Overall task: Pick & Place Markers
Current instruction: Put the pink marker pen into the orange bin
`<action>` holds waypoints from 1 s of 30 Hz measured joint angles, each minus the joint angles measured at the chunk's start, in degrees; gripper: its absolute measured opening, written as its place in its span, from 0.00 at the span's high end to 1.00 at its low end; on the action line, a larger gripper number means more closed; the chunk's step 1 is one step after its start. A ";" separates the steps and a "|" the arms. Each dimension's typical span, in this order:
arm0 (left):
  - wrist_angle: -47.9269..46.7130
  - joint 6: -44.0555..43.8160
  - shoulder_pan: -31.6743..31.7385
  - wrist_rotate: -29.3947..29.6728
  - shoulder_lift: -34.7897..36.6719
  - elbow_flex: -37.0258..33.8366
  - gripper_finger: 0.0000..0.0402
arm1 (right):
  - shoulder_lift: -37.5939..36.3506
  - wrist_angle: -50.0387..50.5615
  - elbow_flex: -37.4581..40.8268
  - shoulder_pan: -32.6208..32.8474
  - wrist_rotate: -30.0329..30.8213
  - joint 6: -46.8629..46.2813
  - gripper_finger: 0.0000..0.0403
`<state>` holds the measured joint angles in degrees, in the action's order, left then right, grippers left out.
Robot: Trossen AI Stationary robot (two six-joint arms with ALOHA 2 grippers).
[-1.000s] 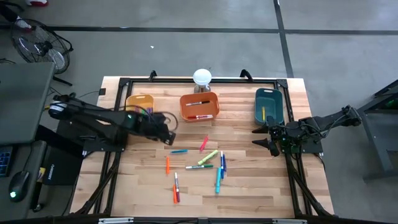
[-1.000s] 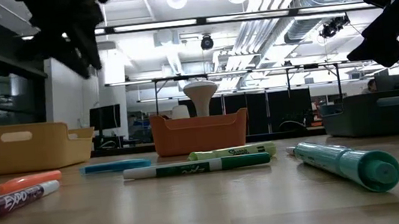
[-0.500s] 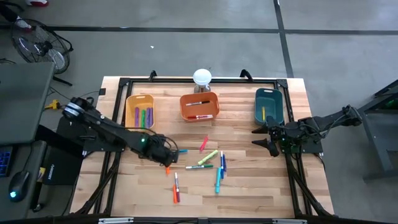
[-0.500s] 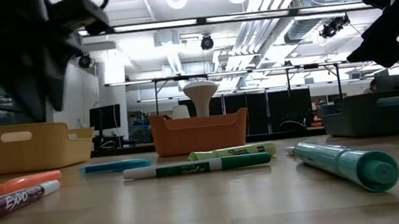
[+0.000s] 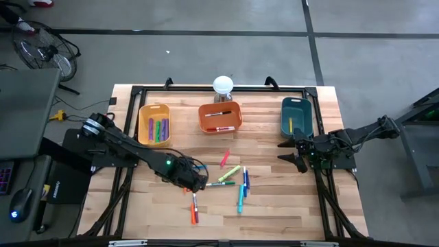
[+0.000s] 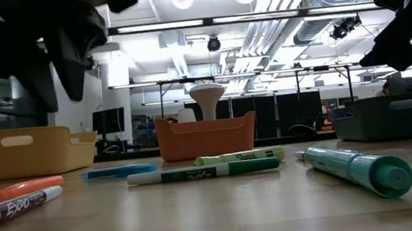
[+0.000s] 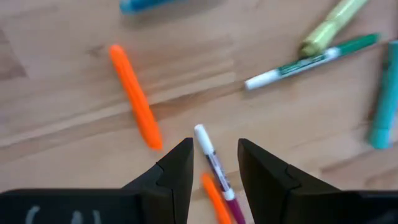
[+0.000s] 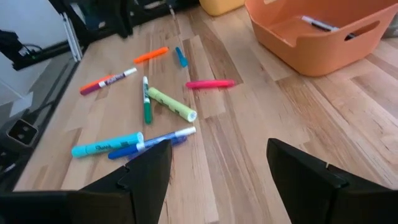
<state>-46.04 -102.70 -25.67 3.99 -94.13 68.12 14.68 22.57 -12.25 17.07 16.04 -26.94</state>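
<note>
White-bodied "EXPO" marker [image 6: 14,207] on table [image 6: 218,223]

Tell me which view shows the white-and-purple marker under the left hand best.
Left wrist view: the white-and-purple marker lies sharp between the open left hand's fingers. High view shows only a sliver by the arm. Low view shows its labelled barrel, cropped. Right wrist view shows it small.

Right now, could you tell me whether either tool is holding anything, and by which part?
Nothing is held. The left tool hangs open above the markers; the right tool is open too.
</note>
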 joint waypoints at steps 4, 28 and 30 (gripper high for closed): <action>0.15 -0.93 0.00 -2.28 -2.66 2.43 0.70 | 0.02 0.20 0.00 -0.01 0.01 0.00 0.37; -0.99 -5.89 -2.14 -8.96 -13.60 9.33 0.70 | -0.07 0.25 0.00 0.00 0.02 0.00 0.37; -1.69 -6.30 -2.12 -8.75 -13.60 9.32 0.70 | -0.07 0.28 0.00 0.01 0.01 0.00 0.37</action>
<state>-47.73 -109.00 -27.79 -4.76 -107.72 77.44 14.61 22.85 -12.25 17.08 16.05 -26.94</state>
